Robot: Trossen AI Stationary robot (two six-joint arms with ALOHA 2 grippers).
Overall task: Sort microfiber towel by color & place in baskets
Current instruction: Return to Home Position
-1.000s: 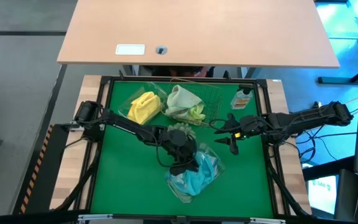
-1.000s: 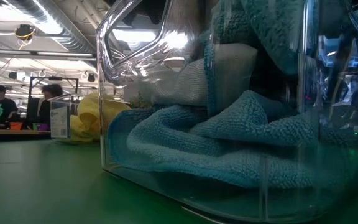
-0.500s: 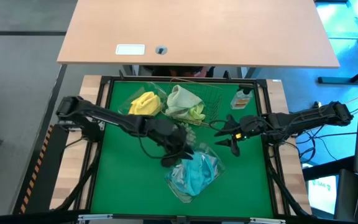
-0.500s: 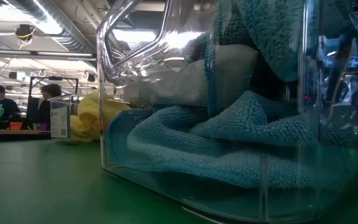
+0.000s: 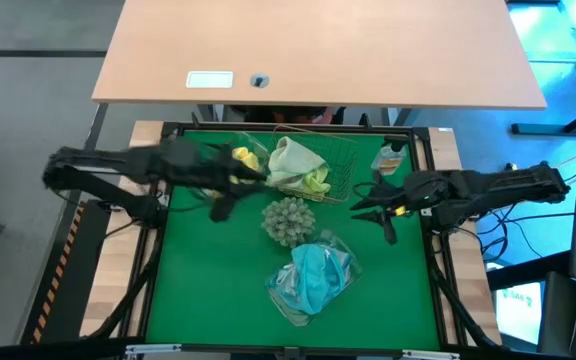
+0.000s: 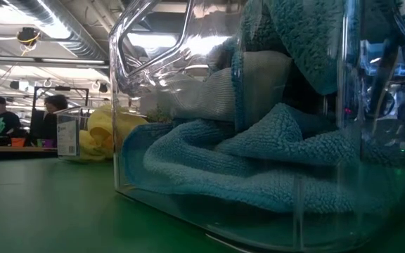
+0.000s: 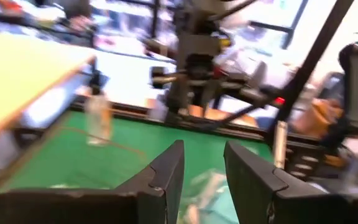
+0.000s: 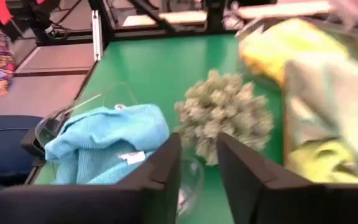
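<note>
Nearest the front edge stands the front tub [image 5: 342, 244], clear plastic, with the blue towels [image 5: 313, 280] heaped inside; in the low view it fills most of the picture, the cloth folded against its wall. The green mat [image 5: 203, 290] lies bare and wide on both sides of it, out to the black frame rails [image 5: 154, 270]. Just behind the tub, apart from it, sits the spiky ball [image 5: 288, 220]. The right arm [image 5: 488, 187] reaches in level from the right edge, and the right gripper [image 8: 197, 142] hangs over the mat to the right of the ball, well short of it, its fingers parted with nothing between them. The left arm [image 5: 118, 168] stretches from the left edge toward the back row; the left gripper [image 7: 202, 149] is above the mat in front of the yellow towel [image 5: 242, 158], fingers likewise spread and holding nothing. That towel lies in the back tub [image 6: 67, 133] in the far left corner. Beside it is the wire basket [image 5: 346, 158] with a sage towel [image 5: 293, 158] and a lime towel [image 5: 316, 182] in it. A small bottle [image 5: 390, 158] stands to the right of the basket, near the back rail. Beyond the rail is a tan desk [image 5: 318, 50].
</note>
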